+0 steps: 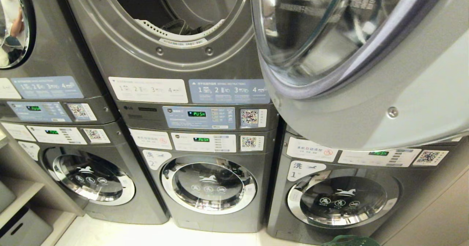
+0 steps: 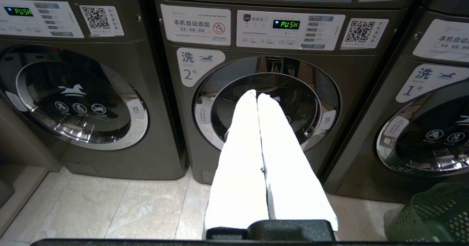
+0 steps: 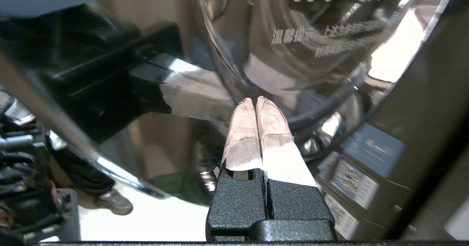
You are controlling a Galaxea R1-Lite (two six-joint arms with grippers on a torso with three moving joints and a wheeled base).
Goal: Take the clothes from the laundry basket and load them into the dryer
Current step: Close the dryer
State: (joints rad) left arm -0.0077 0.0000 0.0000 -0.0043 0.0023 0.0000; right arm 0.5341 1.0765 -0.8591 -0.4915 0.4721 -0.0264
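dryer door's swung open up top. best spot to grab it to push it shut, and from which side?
Judging from the head view, take the dryer door by its thick grey outer rim at the free edge, near the screw, farthest from the hinge. Come from its outer side, the right, and push toward the open drum. The bulging glass bowl offers no hold. Right gripper is already shut beside the glass.

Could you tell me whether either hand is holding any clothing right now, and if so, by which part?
Nothing is held. The right hand is shut with nothing between its fingers, close to the open dryer door. The left hand is shut and empty too.
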